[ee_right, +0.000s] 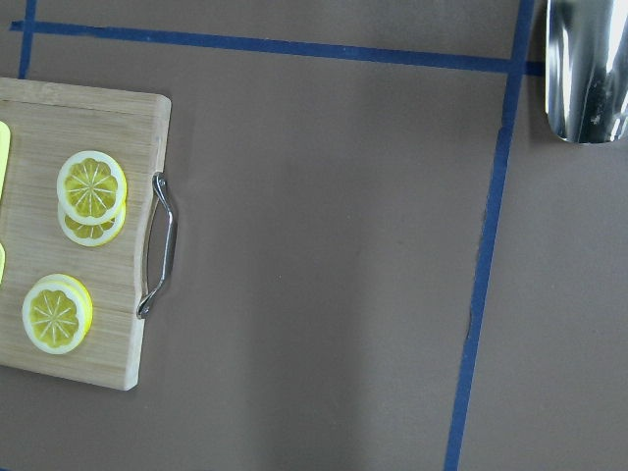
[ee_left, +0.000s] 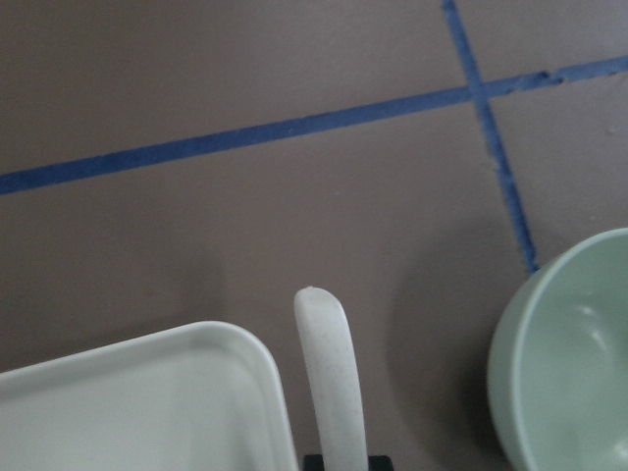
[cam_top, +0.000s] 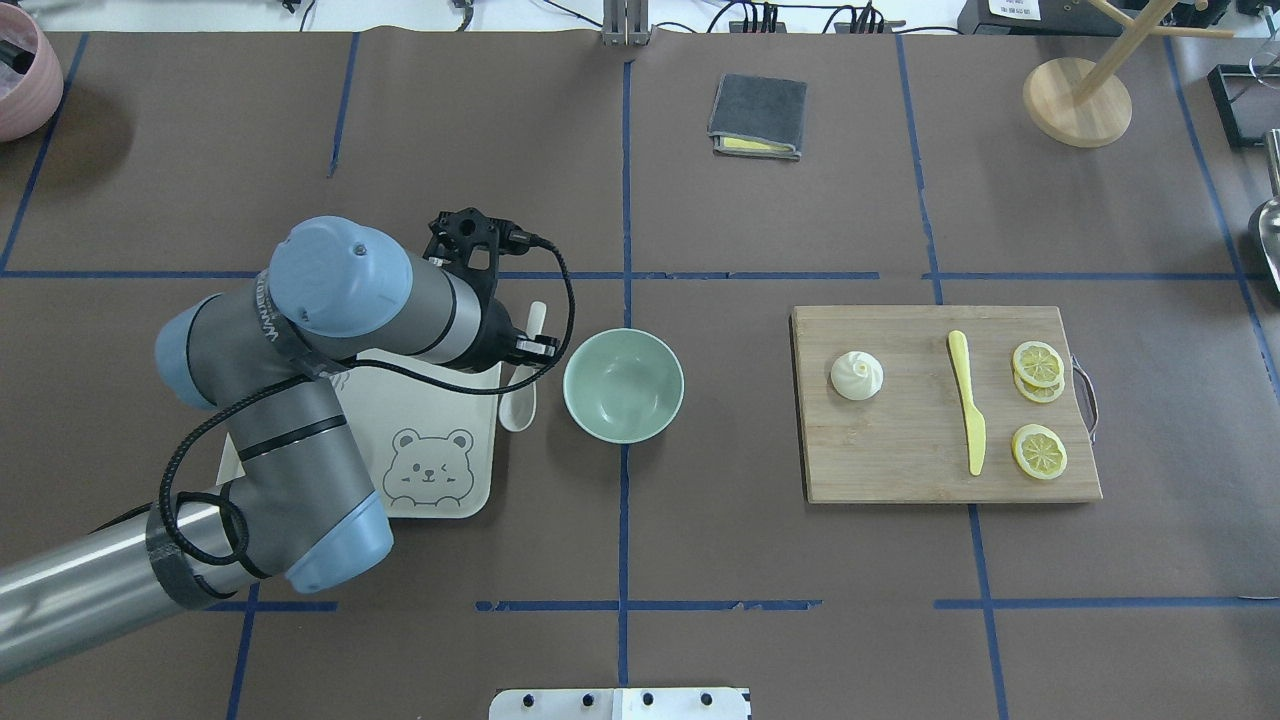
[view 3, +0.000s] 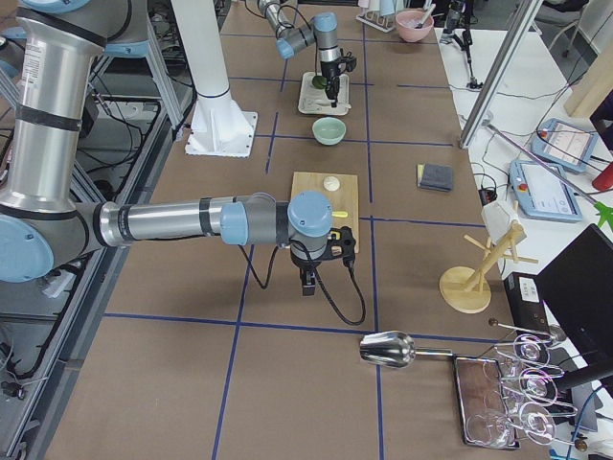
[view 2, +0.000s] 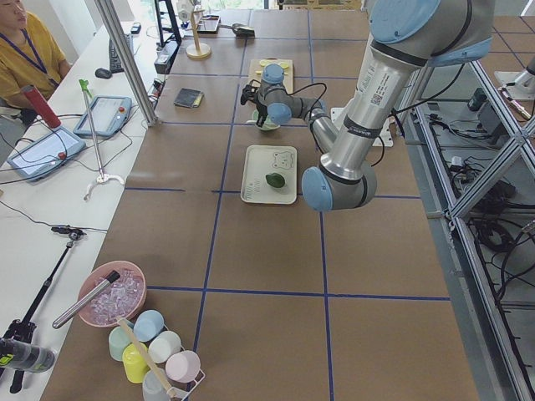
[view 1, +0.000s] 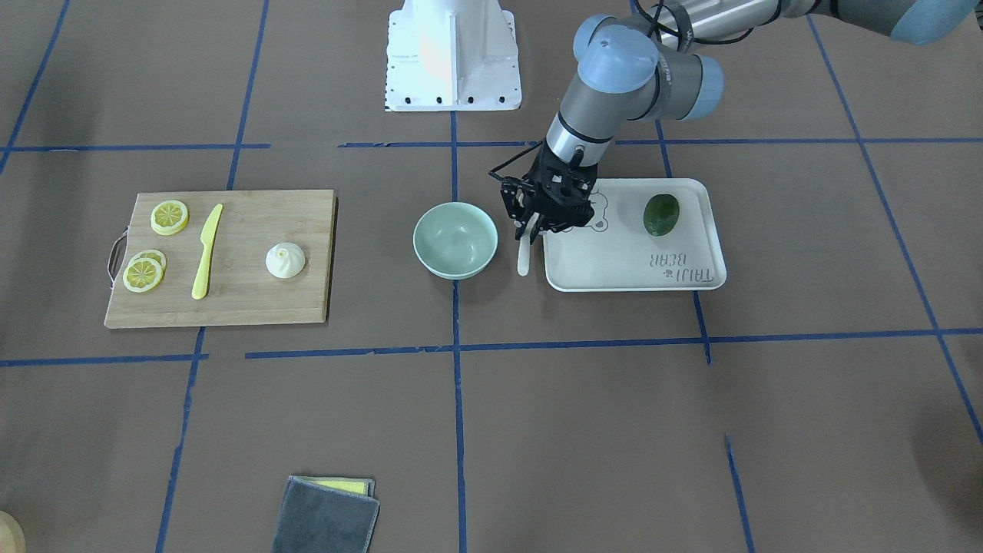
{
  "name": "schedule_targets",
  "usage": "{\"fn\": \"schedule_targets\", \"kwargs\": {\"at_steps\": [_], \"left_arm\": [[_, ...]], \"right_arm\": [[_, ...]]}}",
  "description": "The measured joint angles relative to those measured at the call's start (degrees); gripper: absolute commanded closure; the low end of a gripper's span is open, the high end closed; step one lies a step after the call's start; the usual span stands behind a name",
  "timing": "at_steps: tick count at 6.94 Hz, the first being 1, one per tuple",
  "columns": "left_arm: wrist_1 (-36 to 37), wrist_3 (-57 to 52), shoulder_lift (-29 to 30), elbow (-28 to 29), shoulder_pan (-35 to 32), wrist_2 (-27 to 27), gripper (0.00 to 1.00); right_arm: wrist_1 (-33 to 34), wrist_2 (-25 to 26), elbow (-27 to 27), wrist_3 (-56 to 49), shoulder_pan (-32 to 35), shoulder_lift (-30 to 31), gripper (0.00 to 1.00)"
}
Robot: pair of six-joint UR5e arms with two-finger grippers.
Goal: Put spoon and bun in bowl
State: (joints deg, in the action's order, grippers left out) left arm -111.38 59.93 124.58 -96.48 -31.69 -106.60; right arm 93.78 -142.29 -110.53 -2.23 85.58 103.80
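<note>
Over brown-papered worktop (view 1: 537, 430), pinches spoon (view 1: 524, 257) by its handle in left end effector (view 1: 531, 228), between bear tray (view 1: 614, 265) and mint-green bowl (view 1: 455, 244), presumably for short carry into bowl; leaves bun (view 1: 285, 260) on bamboo cutting board (view 1: 246, 288); cannot tell closure of right end effector (view 3: 308, 280).

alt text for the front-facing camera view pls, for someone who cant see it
The left arm's jaws are shut on the spoon, holding it between the empty mint-green bowl and a white tray that carries an avocado. At the view's left, the bun sits on a wooden cutting board with a yellow knife and lemon slices.
</note>
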Motion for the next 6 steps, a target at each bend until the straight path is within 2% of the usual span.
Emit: {"fn": "schedule_targets", "kwargs": {"at_steps": [2, 3, 4, 5, 6], "left_arm": [[-1.3, 2.03, 7.19, 6.68, 0.37, -0.01, 1.0], [-2.47, 2.44, 8.46, 8.27, 0.57, -0.02, 0.75], [-3.26, 2.71, 8.8, 9.13, 0.69, 0.0, 0.42], [-3.59, 2.84, 8.86, 9.8, 0.72, 0.04, 0.12], [-3.81, 2.87, 8.83, 10.08, 0.72, 0.06, 0.01]], "right_arm": [[0.0, -0.18, -0.02, 0.05, -0.17, 0.0, 0.0], [0.0, -0.34, 0.01, 0.09, -0.2, 0.05, 0.0], [0.0, -0.43, 0.04, 0.13, -0.29, 0.14, 0.0], [0.0, -0.49, 0.04, 0.18, -0.38, 0.21, 0.0], [0.0, -0.52, 0.04, 0.22, -0.44, 0.24, 0.0]]}}
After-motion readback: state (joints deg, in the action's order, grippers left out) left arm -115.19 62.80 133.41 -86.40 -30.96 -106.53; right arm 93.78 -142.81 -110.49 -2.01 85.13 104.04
